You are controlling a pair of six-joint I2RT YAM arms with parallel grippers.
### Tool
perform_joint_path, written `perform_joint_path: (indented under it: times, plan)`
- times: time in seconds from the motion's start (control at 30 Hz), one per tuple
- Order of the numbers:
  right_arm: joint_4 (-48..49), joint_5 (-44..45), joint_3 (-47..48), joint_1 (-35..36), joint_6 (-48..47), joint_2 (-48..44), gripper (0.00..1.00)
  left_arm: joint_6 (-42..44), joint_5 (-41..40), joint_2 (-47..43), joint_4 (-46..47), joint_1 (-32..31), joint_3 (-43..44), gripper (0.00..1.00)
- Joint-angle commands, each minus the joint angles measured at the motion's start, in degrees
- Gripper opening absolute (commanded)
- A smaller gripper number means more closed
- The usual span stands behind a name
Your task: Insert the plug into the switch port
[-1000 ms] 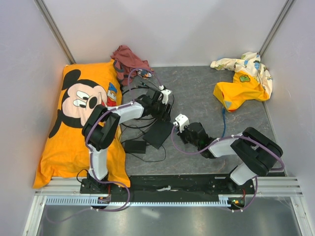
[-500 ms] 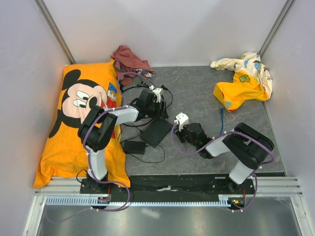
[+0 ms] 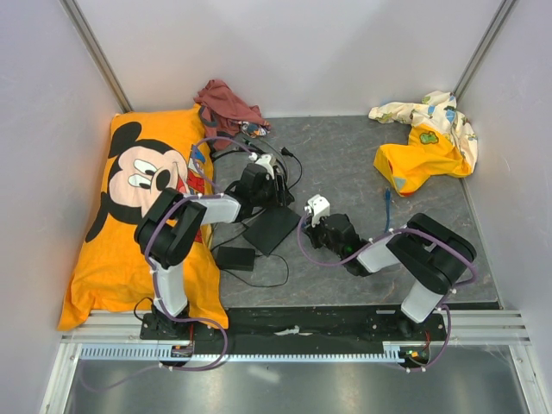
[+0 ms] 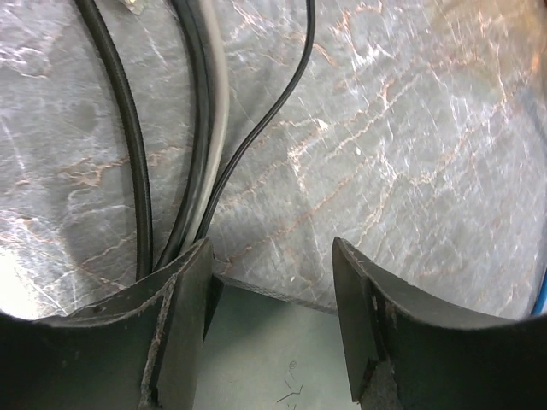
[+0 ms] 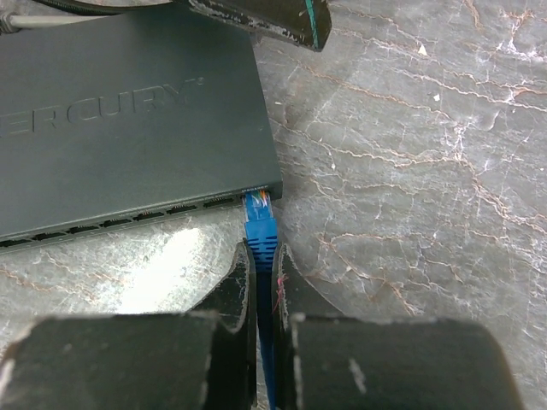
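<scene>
The switch is a flat matte-black box (image 3: 272, 228) (image 5: 128, 120) lying on the grey table. Its row of ports (image 5: 154, 212) runs along the near edge in the right wrist view. My right gripper (image 5: 263, 266) (image 3: 321, 222) is shut on the blue plug (image 5: 260, 224). The plug's clear tip sits at the mouth of the rightmost port by the box's corner. My left gripper (image 4: 272, 265) (image 3: 259, 183) stands open over the switch's far edge (image 4: 265, 342), one finger at its corner. One left finger (image 5: 265, 21) shows at the top of the right wrist view.
Black and grey cables (image 4: 201, 128) trail from the switch's far side. A black adapter brick (image 3: 234, 257) lies near the switch, beside an orange Mickey pillow (image 3: 129, 216). A red cloth (image 3: 226, 102) and a yellow garment (image 3: 427, 142) lie at the back. The blue cable (image 3: 388, 203) runs rightward.
The left arm has drawn back and left, and the switch has shifted slightly with it. My right gripper has followed up-left with the plug.
</scene>
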Motion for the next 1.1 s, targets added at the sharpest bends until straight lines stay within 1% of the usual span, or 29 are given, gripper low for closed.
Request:
perform_joint_path:
  times: [0.0, 0.07, 0.1, 0.13, 0.2, 0.23, 0.27, 0.33, 0.37, 0.43, 0.47, 0.53, 0.57, 0.6, 0.63, 0.67, 0.7, 0.73, 0.77, 0.8, 0.83, 0.87, 0.9, 0.93, 0.97, 1.0, 1.03, 1.07]
  plan:
    - [6.6, -2.0, 6.8, 1.1, 2.4, 1.1, 0.01, -9.0, 13.0, -1.0, -2.9, -7.8, -2.4, 0.62]
    - [3.4, -1.6, 5.9, 1.1, 1.6, -0.6, 0.03, -6.2, 10.7, -2.7, -6.3, -7.3, -1.3, 0.62]
    - [2.2, -1.3, 5.5, 1.1, 1.4, -1.3, 0.07, -4.9, 8.0, -3.2, -8.0, -7.0, -0.8, 0.62]
    - [-0.8, -0.8, 5.0, 1.1, 1.3, -3.2, 0.09, -3.6, 6.5, -3.8, -9.6, -6.3, -0.1, 0.62]
    - [-4.0, -0.1, 3.7, 1.1, 0.9, -5.2, 0.17, 0.0, 3.3, -5.3, -13.7, -5.6, 2.1, 0.63]
    - [-7.6, 0.8, 3.6, 1.1, 0.7, -7.3, 0.18, 1.2, 2.5, -5.5, -14.8, -4.8, 3.0, 0.63]
    - [-9.4, 1.2, 3.4, 1.1, 0.8, -8.3, 0.26, 3.1, 1.7, -6.1, -16.0, -4.5, 4.6, 0.63]
    - [-14.2, 1.2, 2.9, 1.1, 0.9, -10.9, 0.35, 4.8, -0.3, -6.5, -19.1, -3.9, 6.2, 0.64]
    - [-15.6, 1.3, 2.7, 1.1, 1.2, -11.6, 0.44, 5.8, -0.9, -7.1, -19.8, -3.7, 7.3, 0.64]
    - [-19.9, 1.8, 2.7, 1.1, 1.6, -13.8, 0.51, 6.4, -2.5, -7.7, -21.8, -3.1, 8.3, 0.66]
    - [-21.5, 2.2, 3.2, 1.0, 1.5, -14.7, 0.57, 6.6, -3.0, -8.4, -22.4, -3.0, 9.1, 0.66]
    - [-25.9, 2.4, 4.2, 1.0, 0.0, -17.5, 0.63, 6.6, -4.4, -11.4, -25.0, -2.3, 9.7, 0.67]
    - [-27.4, 2.1, 5.8, 1.1, -0.9, -18.4, 0.69, 6.7, -5.1, -12.7, -25.7, -2.2, 9.8, 0.68]
    - [-28.7, 1.1, 6.8, 1.1, -1.9, -19.1, 0.71, 6.8, -7.1, -15.9, -26.7, -2.0, 9.9, 0.69]
    - [-31.0, 0.3, 7.9, 1.0, -4.8, -19.9, 0.73, 6.9, -8.1, -17.6, -29.2, -1.5, 10.0, 0.70]
    - [-32.1, -0.5, 10.7, 1.0, -6.0, -20.0, 0.76, 6.8, -9.0, -19.3, -30.5, -1.1, 10.5, 0.70]
    - [-33.2, -2.6, 12.4, 0.9, -7.4, -19.8, 0.77, 6.8, -12.0, -21.5, -31.8, -0.7, 10.9, 0.71]
    - [-34.5, -3.7, 13.9, 0.8, -8.5, -19.0, 0.78, 6.8, -13.2, -25.3, -34.8, 0.3, 11.2, 0.72]
    - [-34.8, -4.4, 17.0, 0.5, -10.4, -18.2, 0.79, 7.1, -14.5, -27.5, -36.1, 0.7, 11.9, 0.77]
    - [-34.9, -8.6, 18.5, 0.4, -11.2, -17.3, 0.79, 7.4, -16.6, -29.3, -37.6, 1.2, 12.3, 0.79]
    - [-35.0, -9.9, 20.2, -0.1, -11.7, -14.8, 0.79, 8.4, -17.4, -33.0, -39.0, 2.1, 13.2, 0.80]
    - [-35.3, -11.2, 23.9, 0.0, -13.1, -13.2, 0.80, 8.8, -17.8, -34.7, -41.6, 2.7, 13.6, 0.82]
    - [-36.2, -12.5, 25.9, -0.2, -13.9, -9.7, 0.79, 9.3, -18.9, -36.3, -42.8, 3.5, 14.1, 0.83]
    - [-36.7, -15.5, 28.0, -0.2, -14.6, -7.8, 0.79, 10.0, -19.6, -38.0, -43.8, 3.9, 14.9, 0.84]
    - [-37.1, -16.7, 32.1, -0.2, -15.2, -5.9, 0.79, 11.8, -20.2, -41.0, -45.4, 4.3, 15.0, 0.86]
    - [-37.3, -17.6, 34.0, -0.2, -15.6, -2.2, 0.79, 12.8, -21.8, -42.8, -45.9, 4.5, 15.0, 0.87]
    - [-37.5, -19.8, 35.8, -0.1, -16.1, -0.3, 0.79, 13.8, -22.6, -44.2, -46.3, 4.6, 14.6, 0.88]
    - [-37.7, -20.8, 39.5, -0.1, -16.3, 1.4, 0.78, 16.1, -23.3, -47.3, -46.2, 4.7, 14.1, 0.89]
